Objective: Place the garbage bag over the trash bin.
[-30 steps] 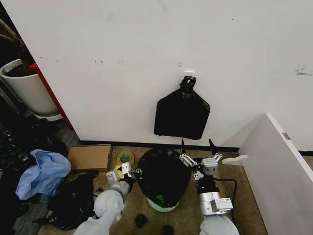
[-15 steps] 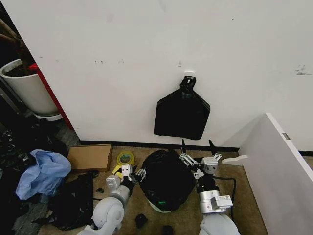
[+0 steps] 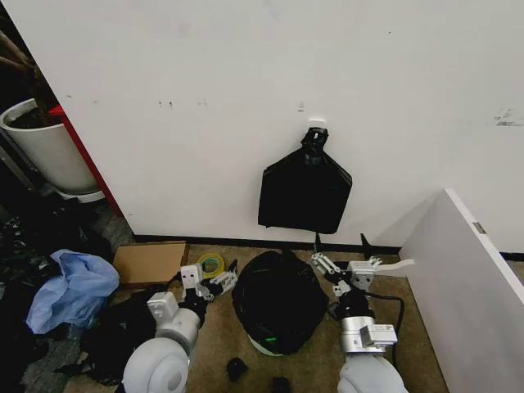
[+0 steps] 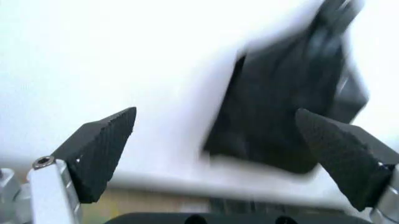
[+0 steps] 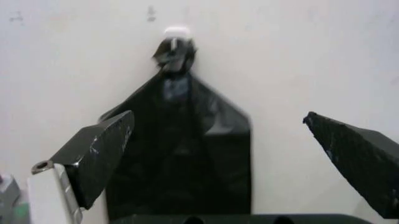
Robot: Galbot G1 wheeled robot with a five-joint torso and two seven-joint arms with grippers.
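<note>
Covering nearly all of the trash bin [image 3: 268,342], the garbage bag [image 3: 278,299] sits draped over it on the floor, close to the foot of the white wall [image 3: 246,98] and between the robot's two arms. Only a sliver of the bin's pale green base peeks out under the front hem of the plastic, so the draping looks largely done. What seems left, as a judgement, is tidying: the bag bulges in a rounded dome over the top, and I cannot tell whether its mouth is tucked around the rim or simply lying over it.

The bin stands upright, its long axis vertical, opening upward beneath the plastic; the bag follows it, hanging from the top down the sides toward the floor.

Left gripper [image 3: 210,281] is just beside the bag's left side, apart from it, jaws spread wide with nothing between them; the left wrist view shows the same gap. Right gripper [image 3: 339,264] is near the bag's upper right edge, jaws also spread and empty, aimed at the wall, where a flat black bundle [image 3: 304,195] hangs from a hook. A cardboard piece [image 3: 150,262] and a tape roll [image 3: 210,264] lie on the floor to the left.
</note>
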